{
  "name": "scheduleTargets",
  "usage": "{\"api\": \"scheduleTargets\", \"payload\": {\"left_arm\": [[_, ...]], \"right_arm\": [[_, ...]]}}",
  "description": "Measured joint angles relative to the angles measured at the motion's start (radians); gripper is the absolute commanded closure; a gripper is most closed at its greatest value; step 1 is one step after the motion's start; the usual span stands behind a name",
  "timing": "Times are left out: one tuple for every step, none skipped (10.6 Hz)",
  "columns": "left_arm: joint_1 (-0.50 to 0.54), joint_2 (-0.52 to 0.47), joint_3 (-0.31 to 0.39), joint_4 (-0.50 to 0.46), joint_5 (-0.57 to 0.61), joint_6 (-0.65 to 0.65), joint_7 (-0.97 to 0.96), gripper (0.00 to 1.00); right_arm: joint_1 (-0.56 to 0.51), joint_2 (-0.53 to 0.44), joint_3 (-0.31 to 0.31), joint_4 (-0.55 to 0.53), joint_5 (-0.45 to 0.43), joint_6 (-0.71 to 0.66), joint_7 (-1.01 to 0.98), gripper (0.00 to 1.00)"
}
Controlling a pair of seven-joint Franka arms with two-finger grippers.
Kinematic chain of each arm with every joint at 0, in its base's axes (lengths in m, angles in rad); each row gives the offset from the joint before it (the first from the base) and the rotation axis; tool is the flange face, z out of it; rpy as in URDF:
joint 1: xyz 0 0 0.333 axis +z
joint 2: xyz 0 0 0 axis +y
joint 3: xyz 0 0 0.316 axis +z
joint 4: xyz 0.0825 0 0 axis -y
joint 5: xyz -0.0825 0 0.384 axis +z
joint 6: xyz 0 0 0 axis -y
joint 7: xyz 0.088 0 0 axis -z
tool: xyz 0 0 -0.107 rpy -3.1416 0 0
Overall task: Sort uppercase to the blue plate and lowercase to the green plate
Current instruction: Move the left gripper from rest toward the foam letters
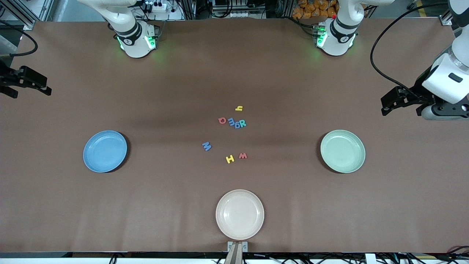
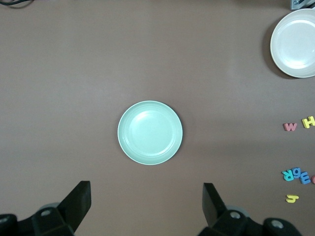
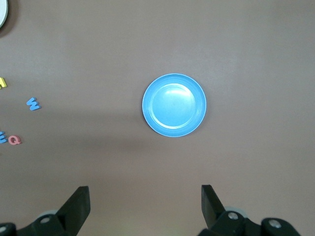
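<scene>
We find the bench (image 1: 110, 205) evenly and fairly brightly lit from overhead, with a dimmer band across its middle and small green glows cast on it by the lamps at the two arm bases. Shadows are soft and short: the blue plate (image 1: 105, 151) and green plate (image 1: 342, 151) each carry a thin dark crescent along one rim, and the cream plate (image 1: 240, 214) shows a mild sheen without hard glare. All three views are in focus, with no motion blur; the foam letters (image 1: 231, 126) read crisply.
</scene>
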Motion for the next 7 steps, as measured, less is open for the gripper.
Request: {"api": "scheduleTargets", "payload": {"left_arm": [[0.000, 0.000, 0.000, 0.000, 0.000, 0.000, 0.000, 0.00], [0.000, -0.001, 0.000, 0.000, 0.000, 0.000, 0.000, 0.00], [0.000, 0.000, 0.000, 0.000, 0.000, 0.000, 0.000, 0.00], [0.000, -0.001, 0.000, 0.000, 0.000, 0.000, 0.000, 0.00], [0.000, 0.000, 0.000, 0.000, 0.000, 0.000, 0.000, 0.00], [0.000, 0.000, 0.000, 0.000, 0.000, 0.000, 0.009, 0.00], [-0.001, 0.000, -0.003, -0.001, 0.000, 0.000, 0.041, 0.00]], "right_arm": [[0.000, 0.000, 0.000, 0.000, 0.000, 0.000, 0.000, 0.00], [0.000, 0.000, 0.000, 0.000, 0.000, 0.000, 0.000, 0.00], [0.000, 0.000, 0.000, 0.000, 0.000, 0.000, 0.000, 0.00], [0.000, 0.000, 0.000, 0.000, 0.001, 0.001, 0.000, 0.00], [0.000, 0.000, 0.000, 0.000, 0.001, 0.006, 0.000, 0.00], [0.000, 0.000, 0.000, 0.000, 0.002, 0.012, 0.000, 0.00], [0.000, 0.000, 0.000, 0.000, 0.002, 0.013, 0.000, 0.00]]}}
